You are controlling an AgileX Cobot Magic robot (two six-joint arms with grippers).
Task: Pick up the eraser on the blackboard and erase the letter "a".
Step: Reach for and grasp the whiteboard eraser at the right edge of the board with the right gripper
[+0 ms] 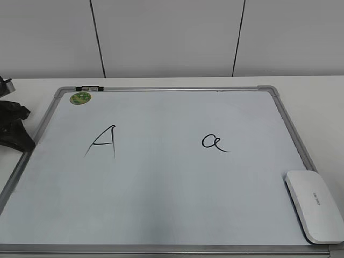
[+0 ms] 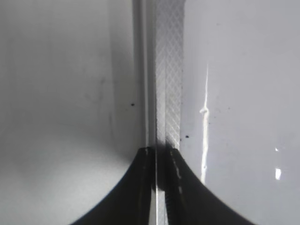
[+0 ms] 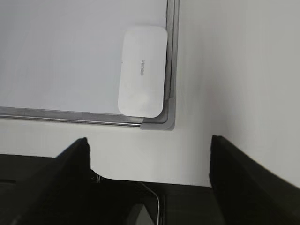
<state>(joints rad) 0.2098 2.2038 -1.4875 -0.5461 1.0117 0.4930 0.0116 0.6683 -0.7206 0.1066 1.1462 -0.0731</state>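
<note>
Because the eraser (image 3: 143, 71) lies at the blackboard's (image 1: 161, 183) five-o'clock corner against the frame, the spread right gripper (image 3: 149, 154) may catch the rim; the left gripper (image 2: 161, 161) is closed, empty.

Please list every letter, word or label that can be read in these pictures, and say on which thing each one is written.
"A": large black capital, on the left half of the whiteboard.
"a": small black cursive letter, on the right half of the whiteboard.
Grey lettering on the eraser: too small and blurred to read.
Round green sticker at the board's far left corner: print too small to read.
</note>
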